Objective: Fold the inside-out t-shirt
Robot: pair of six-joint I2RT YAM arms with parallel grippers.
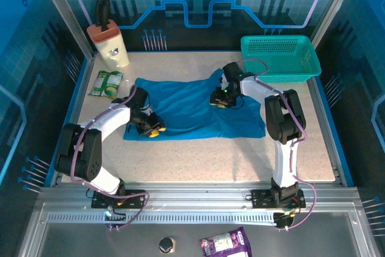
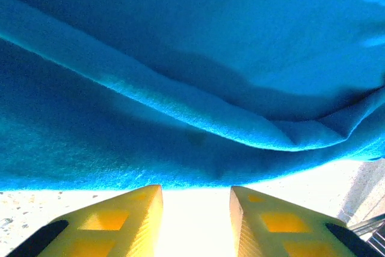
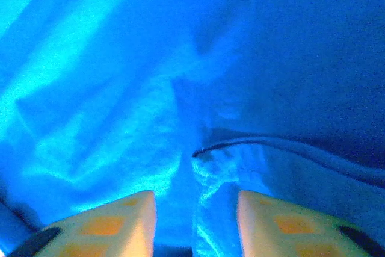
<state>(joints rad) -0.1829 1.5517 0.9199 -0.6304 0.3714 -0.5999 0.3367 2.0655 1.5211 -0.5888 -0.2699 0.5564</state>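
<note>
Speckled desk (image 1: 210,154) | blue t-shirt (image 1: 186,109) spread out | left jaws open at its edge | right jaws open over cloth | best: pinch edge fully, lift slowly

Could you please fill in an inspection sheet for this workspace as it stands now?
Surface: speckled beige table.
Job's things: blue t-shirt spread out, wrinkled, mid-table.
Clutter: teal basket far right; beige holder with a dark handle, far left; green packet beside it.
Grippers: left gripper open at the shirt's near-left edge; right gripper open over its far part.
Cables: purple cables along both arms.
Surroundings: blue panel walls; purple packet on the front ledge.
</note>
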